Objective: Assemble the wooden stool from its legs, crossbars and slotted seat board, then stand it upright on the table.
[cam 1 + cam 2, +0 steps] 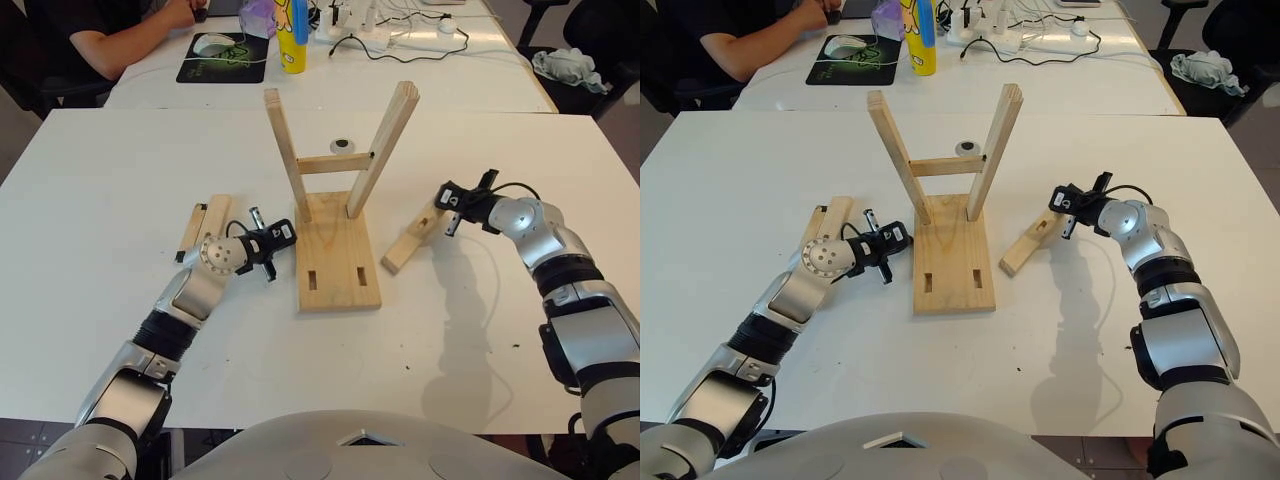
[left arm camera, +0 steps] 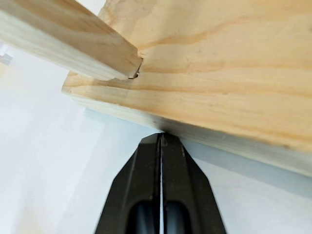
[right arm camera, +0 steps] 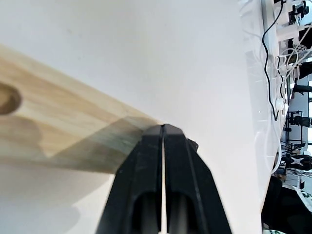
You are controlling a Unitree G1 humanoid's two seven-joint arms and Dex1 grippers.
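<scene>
at mid-table (image 1: 120, 200) the seat (image 1: 338, 262) lies flat with two legs (image 1: 288, 150) standing in its far slots, tied by a crossbar (image 1: 335, 163); the two near slots (image 1: 312, 280) are not yet filled. a loose leg (image 1: 412, 243) lies just right of the seat, and more sticks (image 1: 203, 228) lie to its left. the left gripper (image 2: 161, 139) is clenched on nothing, its closed tips butted against the seat's left edge below a standing leg. the right gripper (image 3: 162, 129) is likewise closed and empty, its tips touching the far end of the loose leg rather than straddling it. the pine looks light, stiff and dry, so it should neither flex nor slip, but a light stick will likely skid if nudged. the standing legs seem held by slot fit alone and may rock. the loose leg is probably best taken across its narrow faces near mid-length, after the jaws open.
</scene>
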